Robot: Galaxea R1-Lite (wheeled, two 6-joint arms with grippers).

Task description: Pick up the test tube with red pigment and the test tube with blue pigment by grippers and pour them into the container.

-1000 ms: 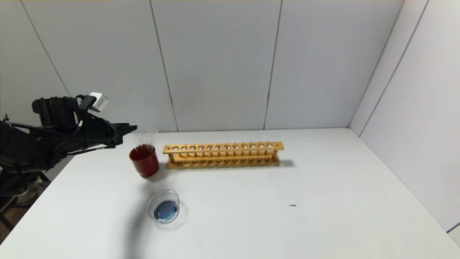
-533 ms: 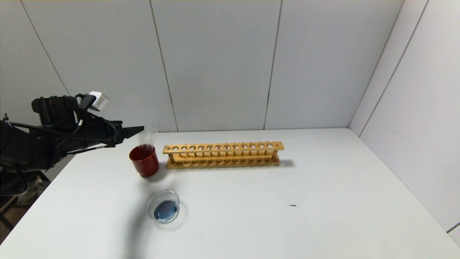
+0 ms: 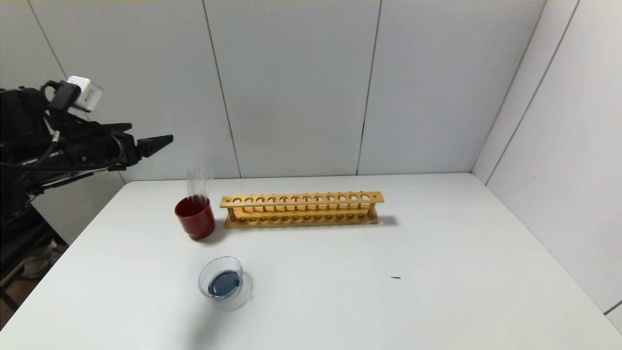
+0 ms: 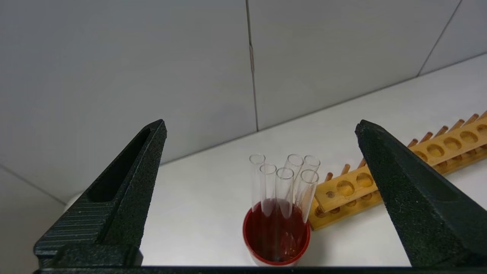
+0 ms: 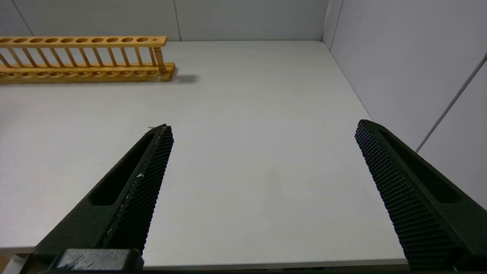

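Note:
My left gripper (image 3: 149, 133) is open and empty, held high off the table's far left, above and left of the dark red cup (image 3: 195, 218). In the left wrist view its fingers frame the gripper's gap (image 4: 260, 122), with the cup (image 4: 276, 243) and several colourless clear tubes (image 4: 283, 182) below and beyond it. No tube with red or teal liquid shows. The container (image 3: 221, 283), a clear glass dish, holds dark blue liquid near the front left. My right gripper (image 5: 262, 127) is open and empty over the table's front right part, outside the head view.
A wooden test tube rack (image 3: 301, 209) with empty holes stands right of the cup; it also shows in the left wrist view (image 4: 418, 163) and the right wrist view (image 5: 83, 57). A small dark speck (image 3: 396, 277) lies on the white table (image 3: 437, 253). Walls stand behind and to the right.
My left gripper has risen and drawn back to the left, away from the tubes in the red cup. The cup, dish and rack have not moved.

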